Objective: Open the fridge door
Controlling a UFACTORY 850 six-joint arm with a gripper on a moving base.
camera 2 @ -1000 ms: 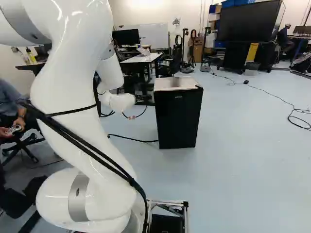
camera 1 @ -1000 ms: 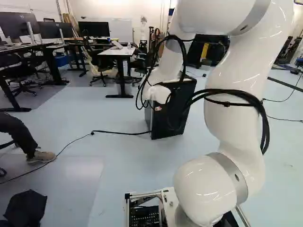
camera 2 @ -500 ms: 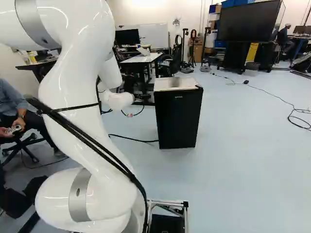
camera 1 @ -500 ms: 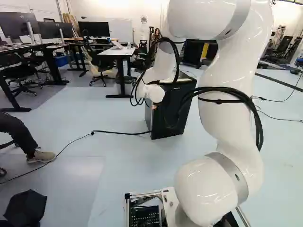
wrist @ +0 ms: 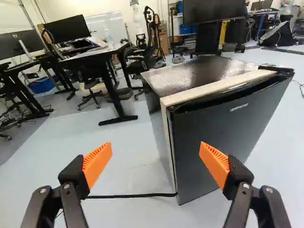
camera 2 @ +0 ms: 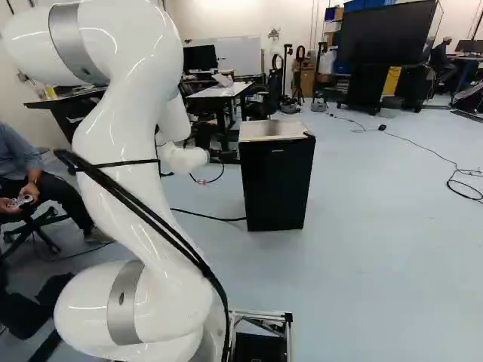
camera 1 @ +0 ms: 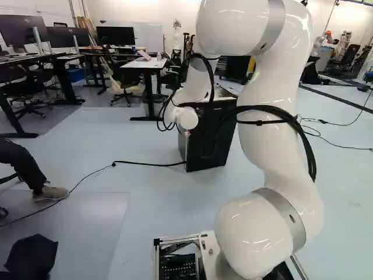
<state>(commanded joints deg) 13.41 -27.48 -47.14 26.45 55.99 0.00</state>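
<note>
"The gripper (wrist: 156,147) is hanging spread wide, w/ nothing in it. Where's the fridge (wrist: 197,73) sitting?"

"It's sitting ahead of the gripper, not touching. Its door (wrist: 237,128) is looking shut."

"So what step are we doing rn?"

"Getting near, prob. Next, we're wanting to bring the gripper up to the door edge (wrist: 175,156) showing ahead of its gap, then we're hooking and pulling. We're going slow, b/c a bump could be shoving the whole fridge."
</note>
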